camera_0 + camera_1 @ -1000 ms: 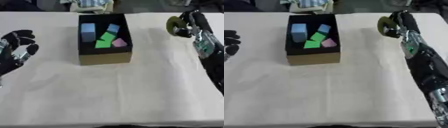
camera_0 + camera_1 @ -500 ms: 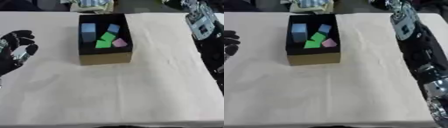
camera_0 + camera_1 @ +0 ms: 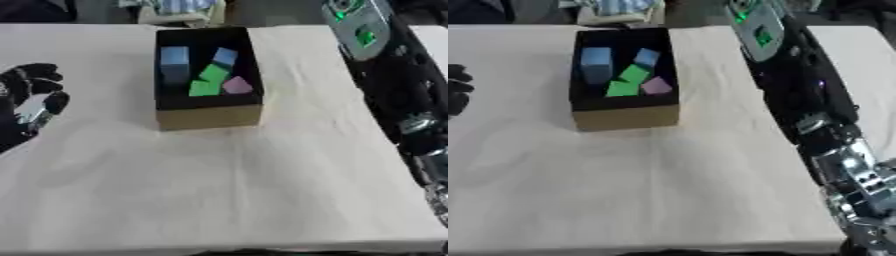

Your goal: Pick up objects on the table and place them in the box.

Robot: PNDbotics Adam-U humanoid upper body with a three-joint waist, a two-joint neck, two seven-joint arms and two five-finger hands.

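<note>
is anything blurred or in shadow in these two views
Left eye view: soft all over, the black right arm smeared; the black-lined cardboard box interior is dark, yet its blue, green and pink blocks read. Right eye view: same softness; the left hand is cropped at the edge.

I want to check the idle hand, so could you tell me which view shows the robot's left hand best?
The left eye view: the left hand shows almost whole at the left edge, fingers curved and pointing right. The right eye view catches only a few dark fingers at its left border.
</note>
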